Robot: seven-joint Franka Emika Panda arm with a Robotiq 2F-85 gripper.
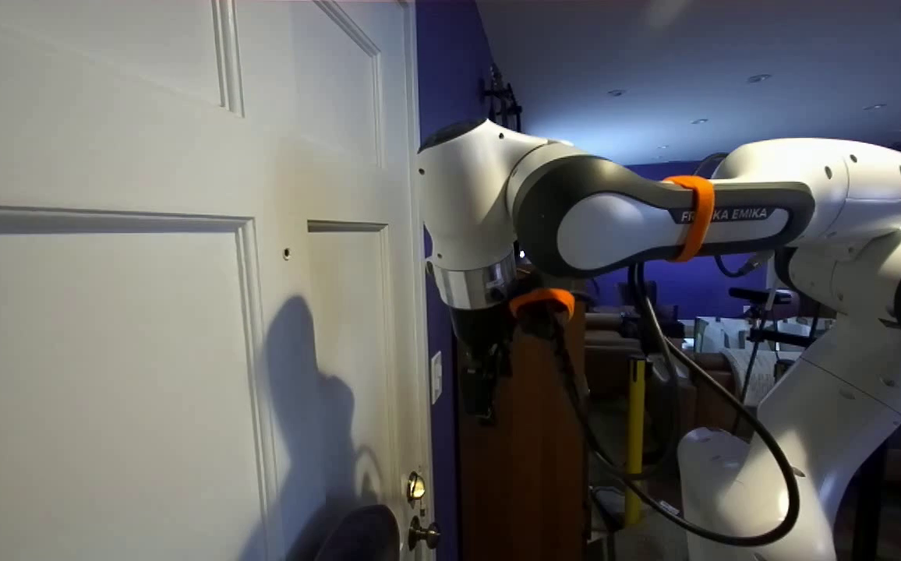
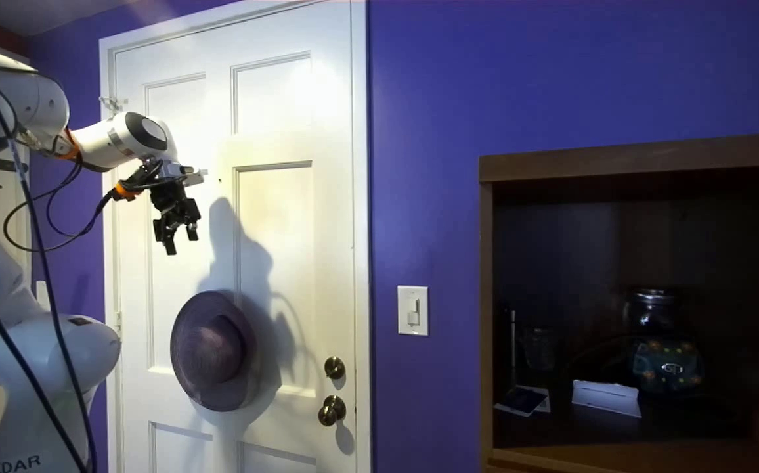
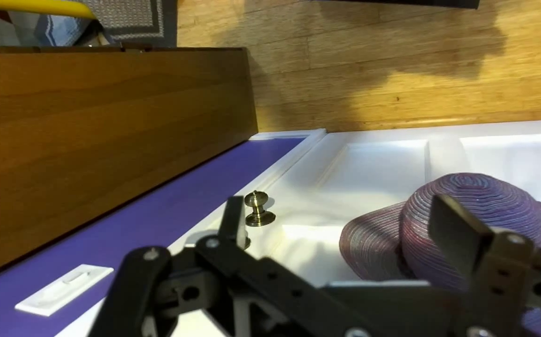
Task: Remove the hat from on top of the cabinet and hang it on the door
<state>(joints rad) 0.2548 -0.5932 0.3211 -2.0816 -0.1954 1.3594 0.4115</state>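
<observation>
Against the white door [image 2: 281, 223], the purplish hat [image 2: 212, 351] hangs below jaws spread wide.

Hat [image 1: 363, 536] (just brim, perhaps) partly off-frame.

A home is suggested: in an exterior view, a white panelled door [image 2: 294, 249] with a brass knob [image 2: 331, 410] is set left of centre in a purple wall [image 2: 550, 72], and a jar [image 2: 653, 310] is placed in a wooden cabinet [image 2: 629, 157] at lower right; in the wrist view, plank flooring [image 3: 420, 89] is seen at upper right.
</observation>
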